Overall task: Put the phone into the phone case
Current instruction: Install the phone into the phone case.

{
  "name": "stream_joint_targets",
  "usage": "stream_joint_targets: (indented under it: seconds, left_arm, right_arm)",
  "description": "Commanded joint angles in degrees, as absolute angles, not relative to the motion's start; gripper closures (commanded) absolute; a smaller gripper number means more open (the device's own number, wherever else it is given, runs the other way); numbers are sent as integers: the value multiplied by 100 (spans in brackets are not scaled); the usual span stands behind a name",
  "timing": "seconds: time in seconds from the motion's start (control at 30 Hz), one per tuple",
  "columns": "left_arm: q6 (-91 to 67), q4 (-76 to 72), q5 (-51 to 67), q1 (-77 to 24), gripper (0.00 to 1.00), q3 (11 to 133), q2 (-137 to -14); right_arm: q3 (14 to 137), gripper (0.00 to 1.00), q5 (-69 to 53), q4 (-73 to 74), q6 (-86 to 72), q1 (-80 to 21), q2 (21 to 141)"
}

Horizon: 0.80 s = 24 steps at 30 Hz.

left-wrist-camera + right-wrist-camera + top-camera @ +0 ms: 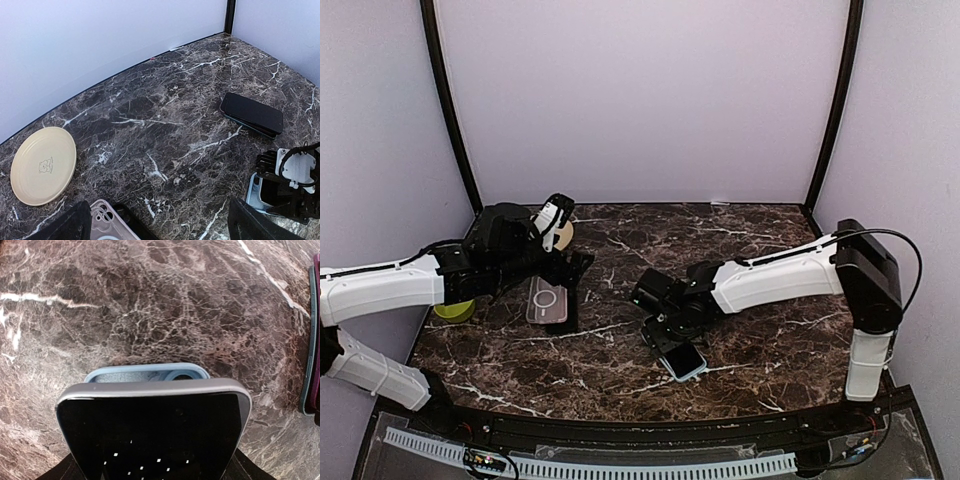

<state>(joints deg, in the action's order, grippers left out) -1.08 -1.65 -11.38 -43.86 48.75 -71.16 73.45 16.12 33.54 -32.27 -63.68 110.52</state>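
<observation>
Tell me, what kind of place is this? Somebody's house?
Probably a robot test booth, not a house: a left arm and right arm fixed at a marble table, plain walls around it, and a phone and case for practice.

Dark brown, white-veined marble tabletop (605,360) | back left: cream plate (42,165) lying flat near the wall | left: clear case (547,300) with a ring mark, face up; lime-green round object (453,311) at the edge | centre: black handset (252,115) lying flat | front: blue case (145,373) flat on the stone
</observation>
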Motion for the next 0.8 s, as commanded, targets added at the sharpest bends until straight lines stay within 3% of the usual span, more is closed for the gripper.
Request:
stream_joint_targets:
  seconds: [0.0, 0.47, 0.77]
  left_arm:
    - [-45, -285, -1132, -4354, 3, 4826, -6943]
    - [-44, -324, -1134, -4333, 4, 4797, -6892]
    - [86, -322, -1110, -4322, 4, 4797, -6877]
  right_arm:
    - [7406, 37, 1893, 3519, -3246, -6359, 11387]
    - [7477, 15, 1892, 3546, -3170, -6363, 11426]
    - [7707, 13, 1818, 3793, -2992, -6363, 11276]
